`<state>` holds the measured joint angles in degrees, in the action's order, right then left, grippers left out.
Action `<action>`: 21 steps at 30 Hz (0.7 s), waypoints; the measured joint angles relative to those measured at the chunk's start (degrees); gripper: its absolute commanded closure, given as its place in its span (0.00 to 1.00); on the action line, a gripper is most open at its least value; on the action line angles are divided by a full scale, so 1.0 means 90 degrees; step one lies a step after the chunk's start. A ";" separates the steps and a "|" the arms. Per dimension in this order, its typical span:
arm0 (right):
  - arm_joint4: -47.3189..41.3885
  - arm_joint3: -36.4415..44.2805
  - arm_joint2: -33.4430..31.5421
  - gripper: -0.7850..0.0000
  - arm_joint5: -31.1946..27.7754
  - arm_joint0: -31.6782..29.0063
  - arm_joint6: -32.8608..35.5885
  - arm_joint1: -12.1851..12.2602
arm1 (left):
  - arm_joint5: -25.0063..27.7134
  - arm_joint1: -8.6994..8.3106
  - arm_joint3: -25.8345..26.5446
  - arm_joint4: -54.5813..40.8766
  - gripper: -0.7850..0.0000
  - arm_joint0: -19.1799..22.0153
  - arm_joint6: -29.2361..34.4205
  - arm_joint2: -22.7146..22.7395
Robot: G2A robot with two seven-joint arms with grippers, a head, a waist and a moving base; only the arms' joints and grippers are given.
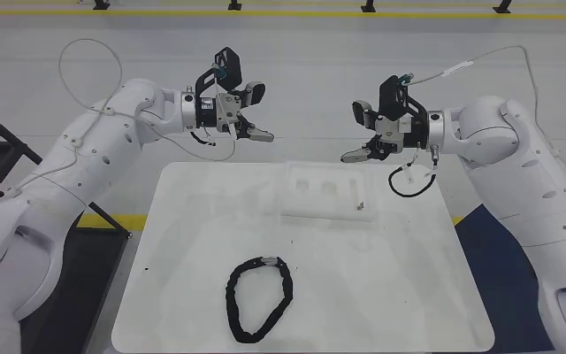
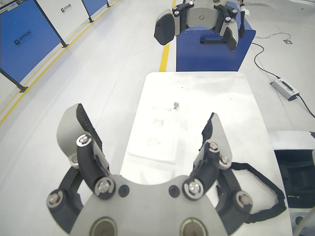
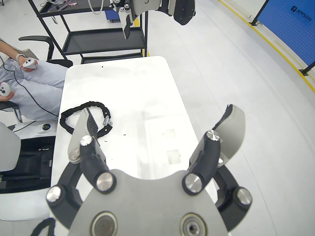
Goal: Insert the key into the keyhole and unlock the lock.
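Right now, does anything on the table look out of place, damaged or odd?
Nothing stands out. The chain lock lies looped on the table, the key sits on the white foam tray, and the left gripper and right gripper are open, touching nothing.

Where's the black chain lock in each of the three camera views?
Top view: chain lock lies looped, robot-side of the white foam tray.
Left wrist view: chain lock curls out behind the left gripper's open jaws, beside the tray.
Right wrist view: chain lock partly behind the right gripper's jaws, beside the tray.
Shared landmark: the white foam tray.
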<state>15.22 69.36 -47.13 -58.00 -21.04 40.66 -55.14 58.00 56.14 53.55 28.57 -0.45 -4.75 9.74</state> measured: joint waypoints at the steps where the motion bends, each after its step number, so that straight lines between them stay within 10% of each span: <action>1: 0.0000 0.0000 0.0000 0.00 0.0000 0.0000 0.0000 0.0000 | 0.0000 0.0000 0.0000 0.0000 0.00 0.0000 0.0000 0.0000; 21: 0.0170 -0.0040 -0.0104 0.00 0.0343 -0.0274 -0.0141 0.0053 | 0.0000 0.0000 0.0000 0.0000 0.00 0.0000 0.0000 0.0000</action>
<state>16.75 69.00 -48.07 -54.92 -23.51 39.39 -54.66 58.00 56.14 53.55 28.57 -0.45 -4.75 9.74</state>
